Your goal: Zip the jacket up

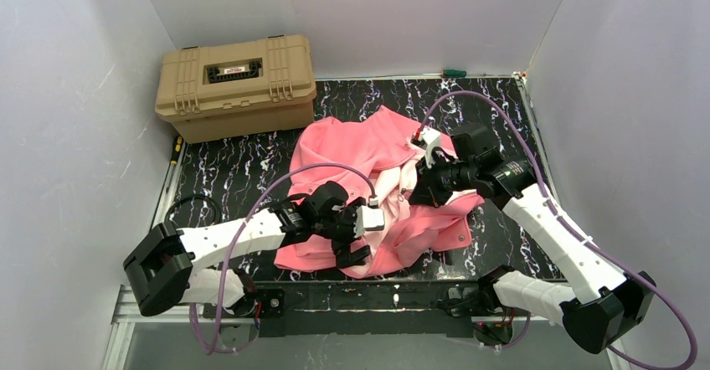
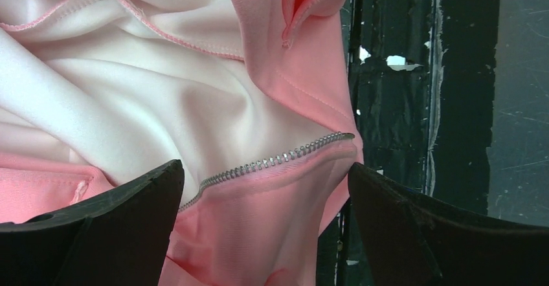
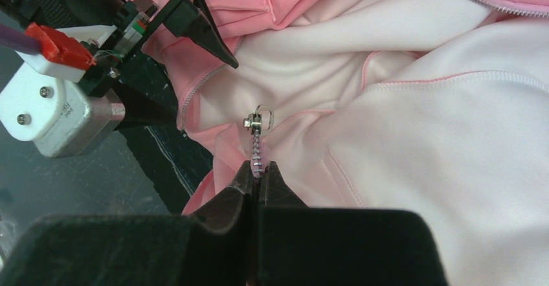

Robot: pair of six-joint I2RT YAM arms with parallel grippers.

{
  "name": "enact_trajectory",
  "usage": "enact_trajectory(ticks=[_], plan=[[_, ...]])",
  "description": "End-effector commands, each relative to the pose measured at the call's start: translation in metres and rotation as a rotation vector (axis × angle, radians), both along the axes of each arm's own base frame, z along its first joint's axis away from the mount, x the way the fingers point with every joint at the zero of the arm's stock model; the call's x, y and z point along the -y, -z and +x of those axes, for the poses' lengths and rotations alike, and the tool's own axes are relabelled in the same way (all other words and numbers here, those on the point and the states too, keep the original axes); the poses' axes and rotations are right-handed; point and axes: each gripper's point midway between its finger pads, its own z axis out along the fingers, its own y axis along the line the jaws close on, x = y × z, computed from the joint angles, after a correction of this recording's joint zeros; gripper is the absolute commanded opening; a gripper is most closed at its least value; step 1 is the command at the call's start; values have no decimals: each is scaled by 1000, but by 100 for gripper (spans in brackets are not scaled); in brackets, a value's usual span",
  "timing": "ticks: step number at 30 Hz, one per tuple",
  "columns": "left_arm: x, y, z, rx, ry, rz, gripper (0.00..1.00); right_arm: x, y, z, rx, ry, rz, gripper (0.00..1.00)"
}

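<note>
While holding the right gripper (image 3: 257, 169) pinched on the teeth (image 3: 257, 150) under the slider (image 3: 256, 123), close the wide-spread left gripper (image 2: 264, 169) on the jacket (image 1: 352, 148)'s loose zipper edge (image 2: 278, 158), no yanking.

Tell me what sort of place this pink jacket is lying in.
Probably a robot lab test cell, not a home: plain white walls box in a black marbled table, the left arm and right arm are mounted at its near edge, and a tan hard case sits at the back.

A black marbled table (image 1: 243, 169) carries a crumpled pink jacket (image 1: 352, 144) at centre, a closed tan case (image 1: 237, 85) at ten o'clock.
</note>
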Motion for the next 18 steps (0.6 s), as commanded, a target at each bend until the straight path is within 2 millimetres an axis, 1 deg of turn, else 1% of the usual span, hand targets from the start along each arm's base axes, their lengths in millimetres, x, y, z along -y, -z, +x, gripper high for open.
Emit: enact_trajectory(ticks=[1,7,9,10,13,14,15,18], plan=[[2,0,9,49,-18,4,92,-4,-14,0,47,-9,44,1],[-1,2,10,41,-49,21,68,-2,-12,-2,48,-7,43,1],[-2,-2,9,37,-52,17,57,-2,-13,-3,47,-9,44,1],[-2,-4,9,33,-51,15,51,-2,-13,-3,47,-10,45,1],[-1,-8,7,26,-40,15,19,-3,-11,-3,39,-13,44,1],[-1,-9,7,27,-39,18,7,-3,-11,-3,36,-14,43,1],[-1,-12,8,30,-35,19,0,-4,-11,-3,33,-19,43,1],[-4,-23,5,-4,-7,19,0,-7,-12,-4,21,-35,51,1]])
